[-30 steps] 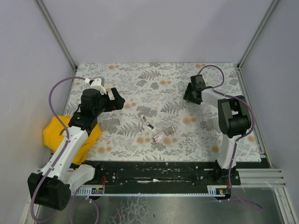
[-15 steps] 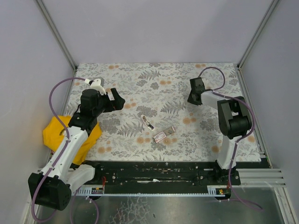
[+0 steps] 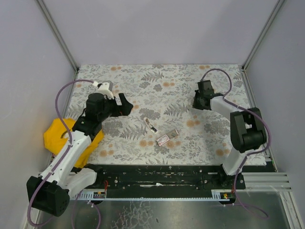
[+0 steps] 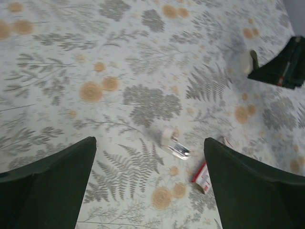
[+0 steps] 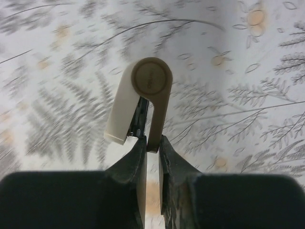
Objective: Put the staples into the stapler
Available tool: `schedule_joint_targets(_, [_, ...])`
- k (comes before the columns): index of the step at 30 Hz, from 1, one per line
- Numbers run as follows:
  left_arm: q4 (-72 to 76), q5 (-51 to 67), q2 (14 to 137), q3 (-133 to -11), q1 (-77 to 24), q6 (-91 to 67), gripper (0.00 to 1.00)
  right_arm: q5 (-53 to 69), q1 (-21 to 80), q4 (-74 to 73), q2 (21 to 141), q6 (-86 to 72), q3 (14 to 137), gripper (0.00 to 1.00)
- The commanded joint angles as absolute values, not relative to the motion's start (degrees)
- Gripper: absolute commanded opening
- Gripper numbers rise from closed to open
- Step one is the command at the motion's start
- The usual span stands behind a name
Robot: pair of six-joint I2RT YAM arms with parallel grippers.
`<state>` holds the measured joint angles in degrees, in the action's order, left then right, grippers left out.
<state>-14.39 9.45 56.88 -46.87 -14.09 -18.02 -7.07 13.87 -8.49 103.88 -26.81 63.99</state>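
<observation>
**Right arm holds the stapler open; left arm is poised to fetch the staples.**

The right gripper (image 5: 152,142) is clamped on 1 leg of the cream stapler (image 5: 143,93), whose 2 halves gape in a V over the far right of the floral mat (image 3: 214,143). The left gripper (image 3: 124,105) hovers at the far left with its fingers wide apart and nothing between them. The staples (image 3: 164,139) lie on the mat near the middle, toward the near edge, with a small white piece (image 3: 150,125) just beside them on their far-left side. As I judge it, the left fingers should straddle the carton's narrow sides, avoid the white piece, and lift level so no strip slides out.
</observation>
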Motion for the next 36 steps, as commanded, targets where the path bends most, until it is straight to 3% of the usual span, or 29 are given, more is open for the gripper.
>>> schedule_joint_targets(1, [-9.3,7.5,55.7,-47.3,-22.8,-16.0,0.93,8.4,14.1,-13.0,93.0,-21.9,63.4,0.00])
schedule_joint_targets(6, [-6.0,1.9,56.3,-47.8,-36.5,-16.6,0.92,21.7,15.1,-16.3,84.3,-26.0,57.2,0.00])
schedule_joint_targets(14, [-1.2,-3.0,67.1,-50.1,-51.5,-16.9,0.92,26.3,24.3,-14.5,76.1,-35.9,50.6,0.00])
schedule_joint_targets(24, [-0.8,-5.7,75.7,-52.2,-52.7,-15.6,0.93,29.1,28.9,-13.1,76.8,-37.3,52.6,0.00])
schedule_joint_targets(36, [-1.4,-9.9,79.2,-53.7,-52.7,-15.1,0.80,31.3,30.2,-14.6,76.1,-36.2,53.9,0.00])
